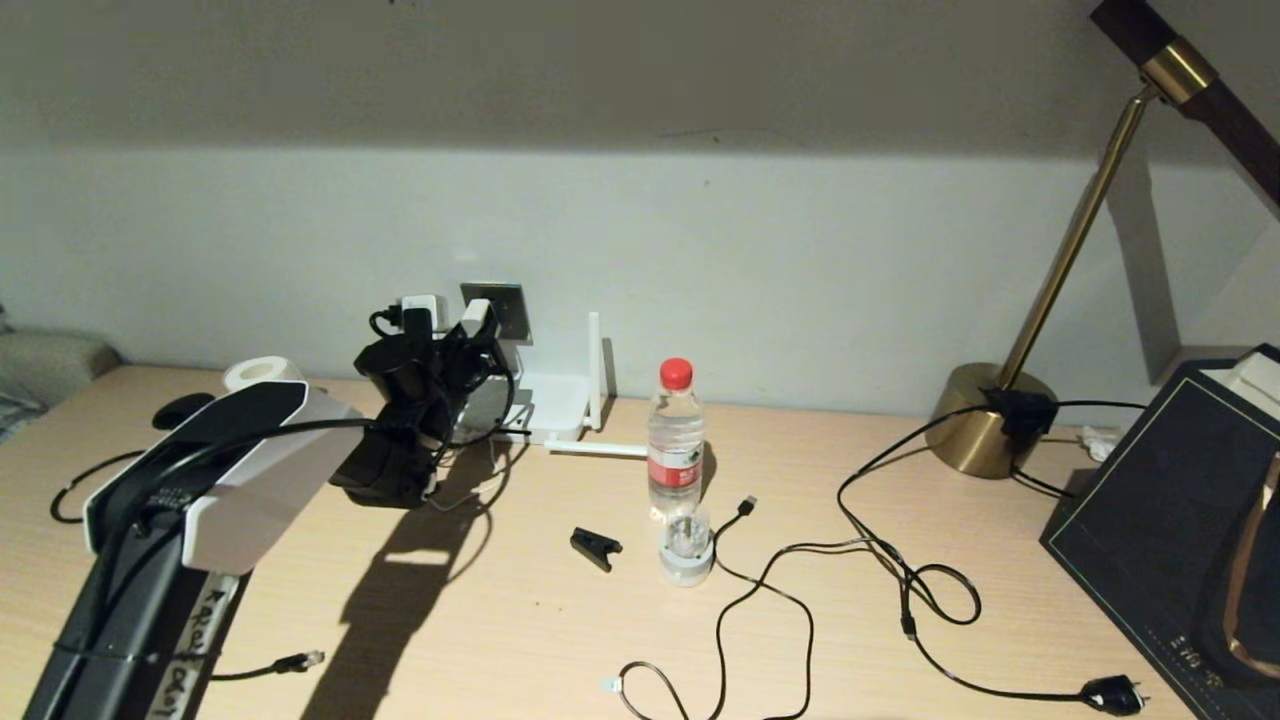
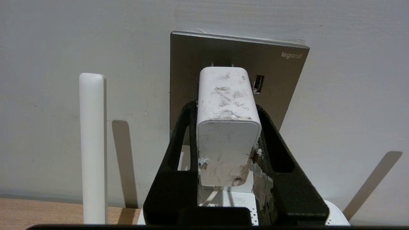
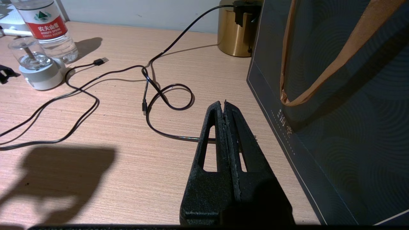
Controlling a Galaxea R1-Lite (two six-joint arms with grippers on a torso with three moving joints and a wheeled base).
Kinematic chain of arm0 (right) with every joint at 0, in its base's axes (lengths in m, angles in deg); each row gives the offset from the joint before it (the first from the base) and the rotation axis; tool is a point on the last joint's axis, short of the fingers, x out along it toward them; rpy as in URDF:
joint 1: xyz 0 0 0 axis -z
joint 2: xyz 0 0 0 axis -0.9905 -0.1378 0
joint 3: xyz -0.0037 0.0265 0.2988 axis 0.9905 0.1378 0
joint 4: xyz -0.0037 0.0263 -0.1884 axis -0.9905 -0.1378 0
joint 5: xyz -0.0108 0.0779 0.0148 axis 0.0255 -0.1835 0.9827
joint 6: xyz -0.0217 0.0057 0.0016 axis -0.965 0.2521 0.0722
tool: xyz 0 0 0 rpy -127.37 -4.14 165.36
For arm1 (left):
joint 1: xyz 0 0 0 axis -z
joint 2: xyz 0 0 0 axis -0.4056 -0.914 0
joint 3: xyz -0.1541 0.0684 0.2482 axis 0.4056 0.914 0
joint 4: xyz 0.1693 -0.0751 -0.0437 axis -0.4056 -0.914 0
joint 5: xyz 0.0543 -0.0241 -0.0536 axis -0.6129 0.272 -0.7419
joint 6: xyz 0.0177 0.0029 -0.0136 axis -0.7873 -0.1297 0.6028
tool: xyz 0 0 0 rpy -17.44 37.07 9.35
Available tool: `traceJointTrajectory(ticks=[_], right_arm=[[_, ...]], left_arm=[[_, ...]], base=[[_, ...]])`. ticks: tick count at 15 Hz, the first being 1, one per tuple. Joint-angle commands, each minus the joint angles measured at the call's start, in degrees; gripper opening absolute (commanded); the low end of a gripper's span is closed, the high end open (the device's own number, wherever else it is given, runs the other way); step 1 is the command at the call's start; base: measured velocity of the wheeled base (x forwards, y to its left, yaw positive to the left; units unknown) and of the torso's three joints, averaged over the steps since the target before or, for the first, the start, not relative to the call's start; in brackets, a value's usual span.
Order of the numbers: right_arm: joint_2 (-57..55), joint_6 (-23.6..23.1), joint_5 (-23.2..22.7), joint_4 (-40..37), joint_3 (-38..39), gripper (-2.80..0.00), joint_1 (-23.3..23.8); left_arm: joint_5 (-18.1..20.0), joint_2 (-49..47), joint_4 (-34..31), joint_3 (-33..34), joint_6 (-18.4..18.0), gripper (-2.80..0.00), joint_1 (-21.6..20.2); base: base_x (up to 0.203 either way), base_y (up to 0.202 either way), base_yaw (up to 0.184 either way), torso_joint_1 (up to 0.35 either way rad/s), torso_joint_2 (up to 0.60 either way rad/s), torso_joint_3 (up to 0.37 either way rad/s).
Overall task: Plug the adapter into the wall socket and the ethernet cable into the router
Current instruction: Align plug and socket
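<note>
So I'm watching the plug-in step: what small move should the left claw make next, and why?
Probably push straight on toward the wall. The left claw grips the adapter in front of the wall socket, and its prongs look only partly in, a gap still showing.

The small white cube-shaped adapter is at the square grey metallic wall socket, above the flat white router. Right of the router, the clear plastic water bottle stands on the wooden desk.
</note>
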Motion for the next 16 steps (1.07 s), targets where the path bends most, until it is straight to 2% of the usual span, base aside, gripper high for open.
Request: traceJointTrajectory(ticks=[1, 16], right_arm=[[-0.1, 0.0, 0.0, 0.0, 0.3, -2.80, 0.1], [-0.1, 0.0, 0.0, 0.0, 0.3, -2.80, 0.1]], left_arm=[[-0.1, 0.2, 0.6, 0.3, -0.1, -2.80, 0.1], [-0.5, 0.2, 0.8, 0.7, -0.2, -2.80, 0.4]], base=[[0.000, 0.000, 0.000, 0.000, 0.00, 0.000], [0.000, 0.000, 0.000, 0.000, 0.00, 0.000]])
